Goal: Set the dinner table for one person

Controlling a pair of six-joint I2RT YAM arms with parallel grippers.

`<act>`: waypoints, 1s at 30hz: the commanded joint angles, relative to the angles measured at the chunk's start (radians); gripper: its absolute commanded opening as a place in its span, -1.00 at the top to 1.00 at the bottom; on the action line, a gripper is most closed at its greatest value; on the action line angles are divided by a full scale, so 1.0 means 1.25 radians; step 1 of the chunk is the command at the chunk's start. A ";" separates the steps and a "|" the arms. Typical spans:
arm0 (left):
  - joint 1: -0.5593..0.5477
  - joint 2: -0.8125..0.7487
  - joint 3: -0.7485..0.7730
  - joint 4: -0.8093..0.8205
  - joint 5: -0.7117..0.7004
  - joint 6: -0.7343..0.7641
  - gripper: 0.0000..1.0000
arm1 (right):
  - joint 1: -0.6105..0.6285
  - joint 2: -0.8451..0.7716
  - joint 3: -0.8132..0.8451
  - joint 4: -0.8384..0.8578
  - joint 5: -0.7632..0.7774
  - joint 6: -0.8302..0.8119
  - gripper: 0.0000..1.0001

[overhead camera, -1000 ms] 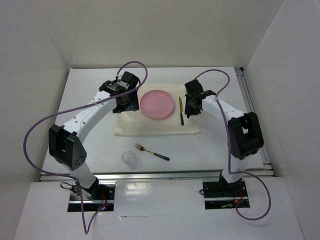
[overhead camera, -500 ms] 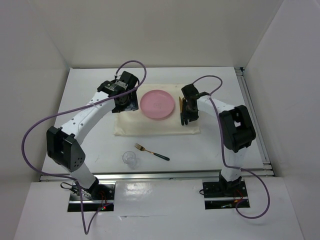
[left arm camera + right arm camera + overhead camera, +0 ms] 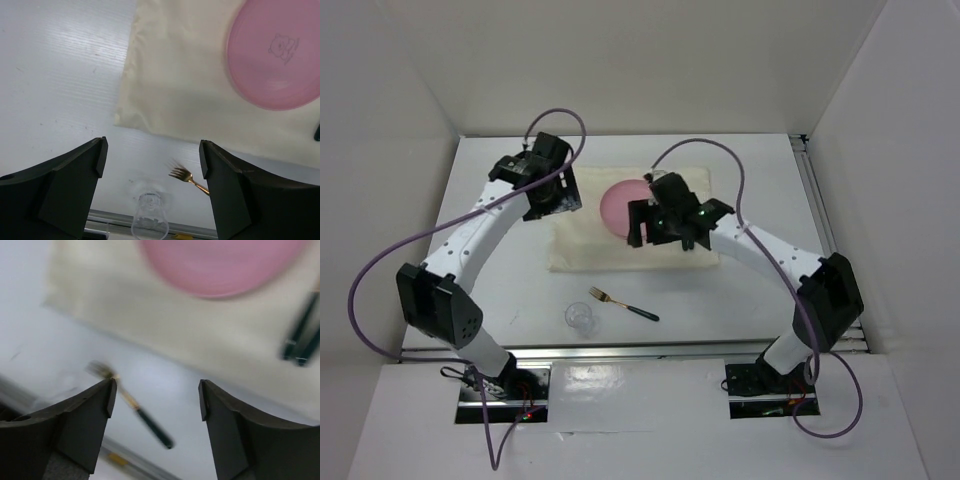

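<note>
**Both grippers spread and empty above the place setting**

A cream placemat (image 3: 590, 250) lies mid-way across the white dinner table (image 3: 720, 300). A pink plate (image 3: 620, 205) sits on the placemat's far half. The right arm reaches across the placemat and hides the plate's right side from above. A fork (image 3: 623, 304) and a clear glass (image 3: 581, 318) rest on the table near the placemat's near edge. A blurred dark handle (image 3: 299, 337) lies on the placemat's right part. The left gripper (image 3: 152, 155) hovers by the placemat's far-left corner, jaws wide apart and holding nothing. The right gripper (image 3: 155, 395) hangs over the placemat, equally spread and empty.
</note>
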 commanded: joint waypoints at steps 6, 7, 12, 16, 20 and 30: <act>0.185 -0.110 0.067 0.027 0.092 0.042 -1.00 | 0.276 0.022 -0.007 0.165 -0.120 0.008 -0.66; 0.199 -0.110 0.067 0.027 0.103 0.042 -1.00 | 0.298 0.039 0.005 0.165 -0.120 -0.014 -0.66; 0.252 -0.118 0.070 0.017 0.119 0.059 -1.00 | 0.385 0.141 0.056 0.158 -0.107 -0.061 -0.63; 0.270 -0.138 0.039 0.032 0.149 0.066 -1.00 | 0.418 0.195 0.079 0.151 -0.097 -0.080 -0.52; 0.278 -0.147 0.022 0.039 0.157 0.074 -1.00 | 0.426 0.224 0.080 0.151 -0.089 -0.080 -0.17; 0.278 -0.147 0.007 0.047 0.164 0.081 -0.98 | 0.426 0.206 0.143 0.067 0.023 -0.087 0.96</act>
